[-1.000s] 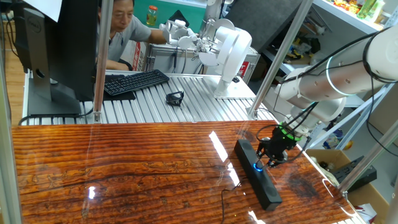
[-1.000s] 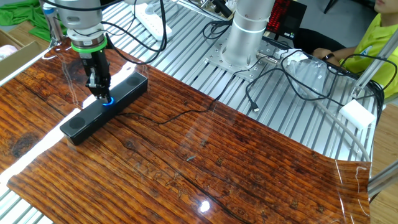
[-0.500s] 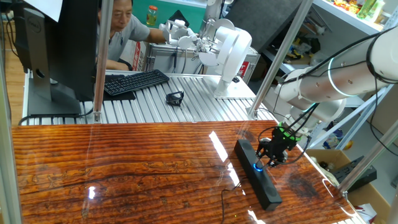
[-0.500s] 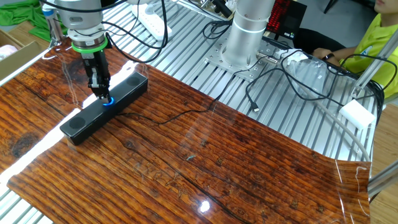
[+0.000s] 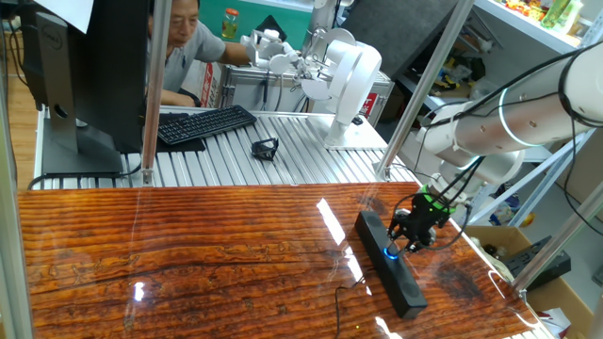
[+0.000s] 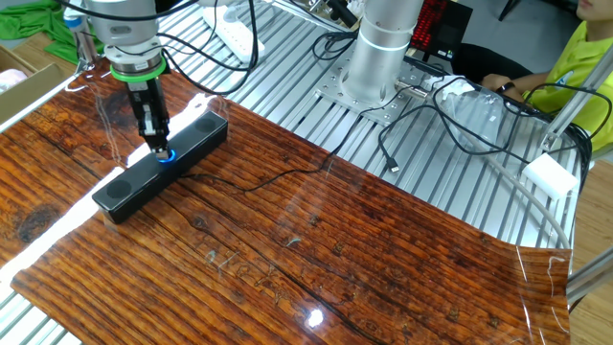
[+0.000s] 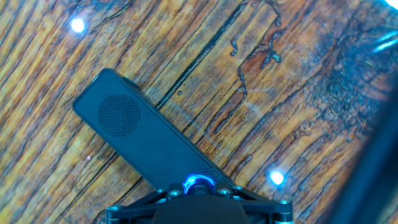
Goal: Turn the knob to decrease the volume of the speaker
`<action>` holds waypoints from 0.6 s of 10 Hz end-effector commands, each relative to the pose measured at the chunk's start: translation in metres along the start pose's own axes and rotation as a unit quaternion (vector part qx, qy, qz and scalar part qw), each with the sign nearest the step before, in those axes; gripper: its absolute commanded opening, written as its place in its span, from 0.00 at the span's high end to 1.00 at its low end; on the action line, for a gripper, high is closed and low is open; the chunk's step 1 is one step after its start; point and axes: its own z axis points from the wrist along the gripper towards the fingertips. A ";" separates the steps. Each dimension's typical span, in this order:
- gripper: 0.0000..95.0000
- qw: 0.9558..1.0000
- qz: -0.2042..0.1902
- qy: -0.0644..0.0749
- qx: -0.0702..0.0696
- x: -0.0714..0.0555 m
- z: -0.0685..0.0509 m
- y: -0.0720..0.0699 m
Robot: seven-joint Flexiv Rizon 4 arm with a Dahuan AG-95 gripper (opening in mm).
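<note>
Speaker (image 5: pixel 390 263) lies flat on the wood-grain desk (image 5: pixel 188 254), toward the end nearest the arm, its long axis running diagonally across the grain. In the other fixed view the speaker (image 6: pixel 161 165) sits near the desk (image 6: pixel 316 249) edge that borders the ribbed metal surface (image 6: pixel 450 172). Thin black cable (image 6: pixel 278 177) runs from the bar across the wood toward that surface.

Knob (image 5: pixel 390 251) sits on the top face, roughly mid-length of the bar, ringed in blue light. Gripper (image 5: pixel 411 244) is directly over it, pointing straight down, fingertips at the level of the knob. In the other fixed view the gripper (image 6: pixel 157 147) meets the blue glow of the knob (image 6: pixel 165 155). In the hand view the knob (image 7: pixel 198 184) shows at the bottom edge, partly covered by the gripper body; the speaker (image 7: pixel 146 146) stretches up and left, round grille near its far end.

Finger state: fingers look drawn in narrow around the knob, but whether they actually clamp it cannot be told from any view.

Background, one fixed view: keyboard (image 5: pixel 205 123) on the metal surface, monitor (image 5: pixel 89 66) beside it, person (image 5: pixel 184 47) seated behind.
</note>
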 end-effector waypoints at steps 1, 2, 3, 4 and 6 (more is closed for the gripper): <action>1.00 1.000 -0.027 0.001 0.000 0.001 0.001 0.001; 1.00 0.999 -0.039 0.001 0.001 0.001 0.001 0.001; 1.00 0.999 -0.045 0.001 0.001 0.001 0.001 0.001; 1.00 0.998 -0.055 0.001 0.002 0.001 0.001 0.001; 1.00 0.997 -0.083 0.001 0.003 0.001 0.001 0.001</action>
